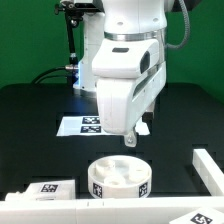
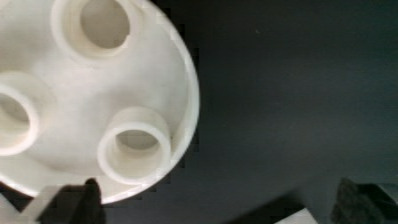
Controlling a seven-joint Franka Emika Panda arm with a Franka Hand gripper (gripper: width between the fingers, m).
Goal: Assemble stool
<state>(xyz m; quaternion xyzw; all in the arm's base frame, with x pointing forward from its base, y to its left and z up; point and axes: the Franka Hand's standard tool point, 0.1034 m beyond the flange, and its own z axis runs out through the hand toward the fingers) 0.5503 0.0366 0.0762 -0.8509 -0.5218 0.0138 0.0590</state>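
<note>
The arm [image 1: 125,70] is reaching down over the middle of the black table [image 1: 40,150], its wrist pointing almost straight at the surface. The gripper [image 1: 135,138] is hanging just above the table with its jaws standing wide apart and nothing between them. In the wrist view the two dark fingers [image 2: 71,202] are showing far apart, with mostly bare table in the gap.

The stool seat [image 1: 118,178] (a round white disc with holes in it) is lying flat on the table towards the front edge, just in front of the gripper and slightly towards the exterior view's left. In the wrist view the seat [image 2: 89,100] is sitting off to one side of the jaws, its rim close to one finger; I cannot tell whether they touch.

A tagged stool leg [image 1: 50,189] is lying near the front corner on the exterior view's left. The marker board [image 1: 88,125] is lying behind the seat.
</note>
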